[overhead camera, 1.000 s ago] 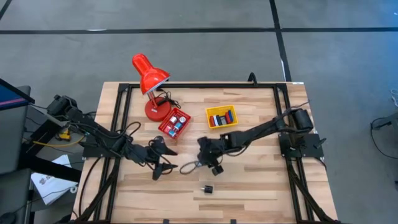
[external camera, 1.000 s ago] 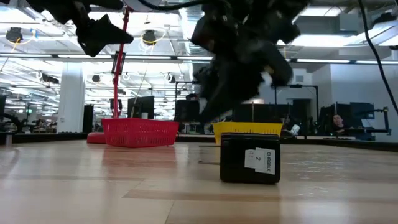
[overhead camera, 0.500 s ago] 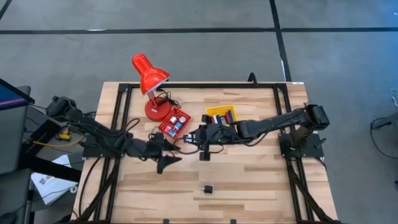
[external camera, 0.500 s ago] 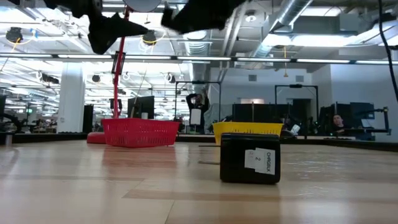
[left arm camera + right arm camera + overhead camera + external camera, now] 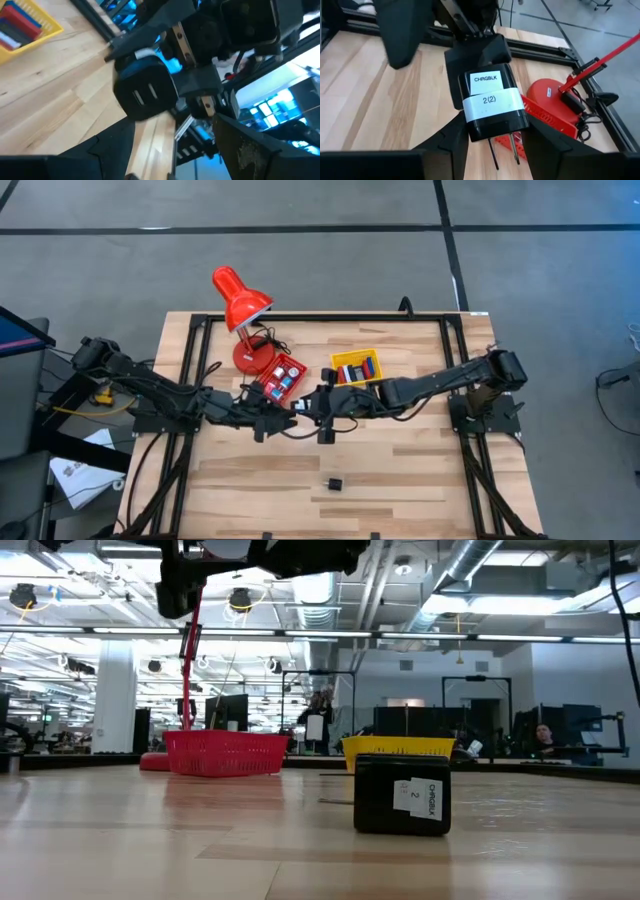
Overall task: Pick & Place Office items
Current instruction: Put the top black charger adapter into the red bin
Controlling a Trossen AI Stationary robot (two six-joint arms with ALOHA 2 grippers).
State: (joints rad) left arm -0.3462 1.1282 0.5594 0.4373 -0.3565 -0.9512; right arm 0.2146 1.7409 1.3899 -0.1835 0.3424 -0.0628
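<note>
My right gripper (image 5: 308,405) is shut on a black charger block with white labels (image 5: 490,102), held above the table just near of the red basket (image 5: 281,376). The block's two-port face shows in the left wrist view (image 5: 145,92). My left gripper (image 5: 268,420) is open and faces that block from the table's left, close to it; I see no touch. A second black labelled charger (image 5: 335,482) rests on its base on the table nearer the front edge, and shows in the low view (image 5: 402,794). My right gripper pinches the charger's two opposite sides (image 5: 470,131) between its two fingers, at the end where the prongs stick out. The fingers come about level from the table's right side. The block is lifted clear of the table.
The red basket and a yellow basket (image 5: 357,367) hold several small coloured pieces at the table's far middle. A red desk lamp (image 5: 240,305) stands on its round base (image 5: 250,358) behind the red basket. Bare wood lies around the second charger.
My right gripper has risen and gone toward the table's left and far side, toward the red basket. My left gripper has gone toward the far edge and right, closing on my right gripper. The charger on the table has not moved.
</note>
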